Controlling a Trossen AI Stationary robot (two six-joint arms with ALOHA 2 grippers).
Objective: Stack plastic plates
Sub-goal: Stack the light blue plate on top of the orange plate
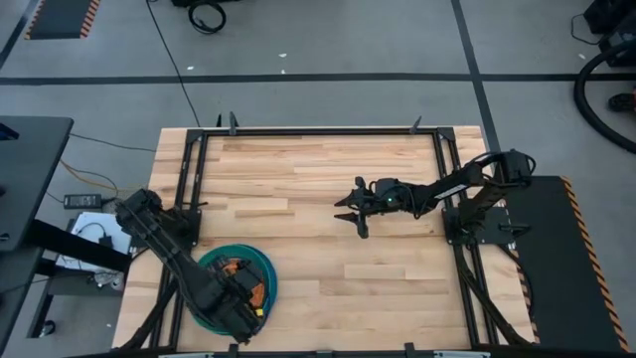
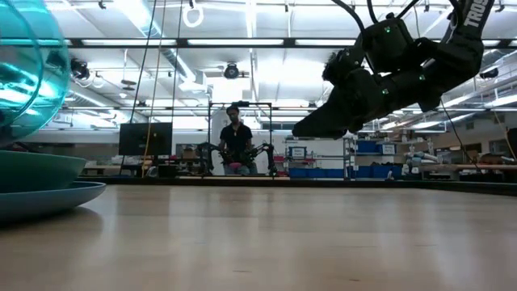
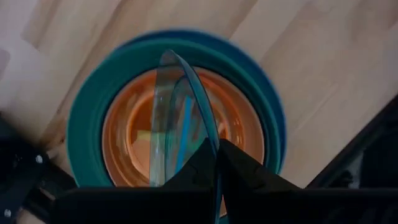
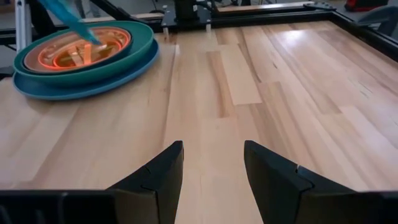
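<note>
From the high view I am seeing the left gripper (image 1: pixel 241 301) hovering over the stack of plates (image 1: pixel 260 268) at the table's (image 1: pixel 318 179) near left corner, while the right gripper (image 1: pixel 351 211) is hanging over bare wood right of centre. In the low view the cyan plate (image 2: pixel 28 65) is standing tilted above the teal plate (image 2: pixel 40 171) and the blue plate (image 2: pixel 56 198) at the left, with a person (image 2: pixel 236 139) far behind. Through the left wrist view my fingers (image 3: pixel 196 163) are pinching the cyan plate's rim edge-on above the orange plate (image 3: pixel 124 134), and through the right wrist view the right gripper's fingers (image 4: pixel 163 168) are spreading wide, gripping nothing.
</note>
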